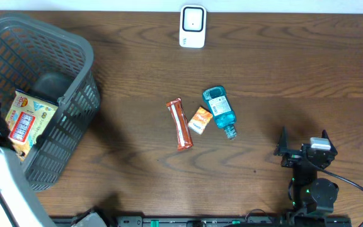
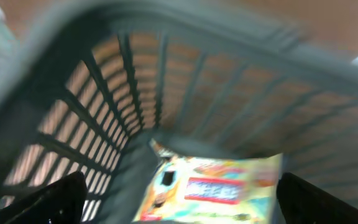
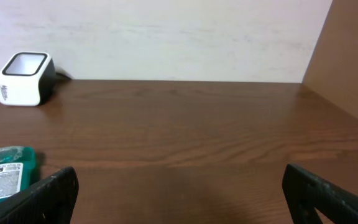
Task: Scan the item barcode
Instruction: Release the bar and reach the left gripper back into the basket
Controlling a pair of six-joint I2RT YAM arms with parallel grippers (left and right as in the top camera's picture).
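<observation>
Grey basket (image 1: 77,113) filled the overhead's left side, a yellow packet (image 1: 30,120) lying inside; my left gripper (image 2: 185,199) hung above that packet, fingers spread, holding nothing; my right gripper (image 3: 182,196) sat lower right, equally wide and empty; blue bottle (image 1: 218,108), orange sachet (image 1: 200,119) and red bar (image 1: 180,123) lay mid-frame; the white scanner (image 1: 193,26) stood top centre.

The basket (image 1: 80,57) stood at the left end of the table (image 1: 282,75), with a packet (image 1: 30,120) lying in it, right under my left gripper (image 2: 182,208). The scanner (image 1: 192,26) sat at the far edge, centre. Mid-table lay a snack bar (image 1: 180,123), a small pouch (image 1: 200,120) just to its right, then a bottle (image 1: 218,108). My right gripper (image 1: 303,144) hung nearer the front, right of them all.
</observation>
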